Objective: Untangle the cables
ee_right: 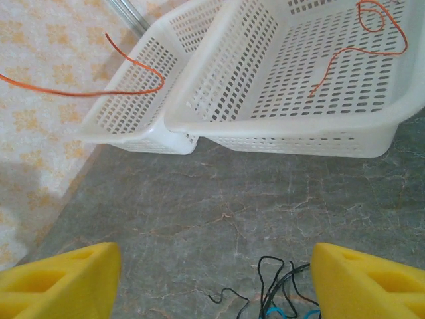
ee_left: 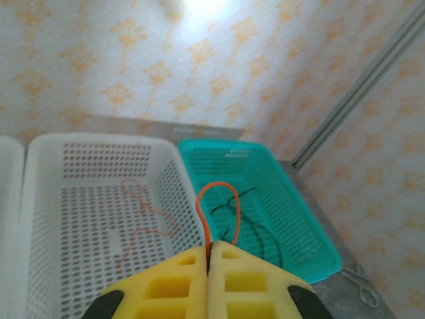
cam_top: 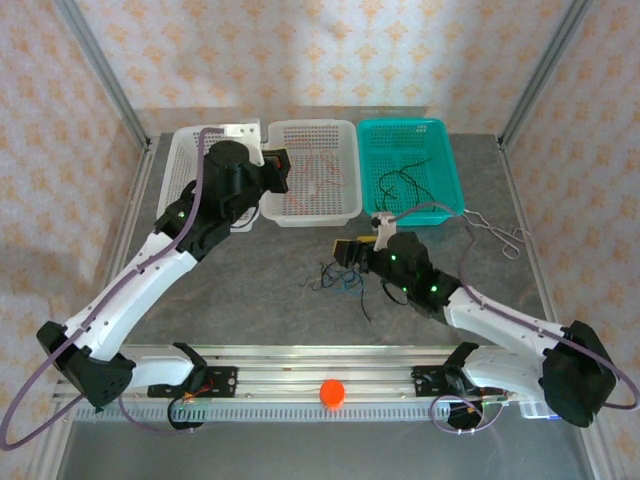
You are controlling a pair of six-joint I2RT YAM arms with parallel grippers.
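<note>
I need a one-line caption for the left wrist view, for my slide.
Left claw shut on a red cable, facing the white basket and the teal basket.

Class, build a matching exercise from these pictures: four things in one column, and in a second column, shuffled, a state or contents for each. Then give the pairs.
Column one:
1. left gripper
2. right gripper
3. teal basket
4. middle white basket

Column two:
a. holds black cables
b. open, over the tangle on the table
c. shut on a red cable
d. holds a loose red cable

Pairs: 1-c, 2-b, 3-a, 4-d.
</note>
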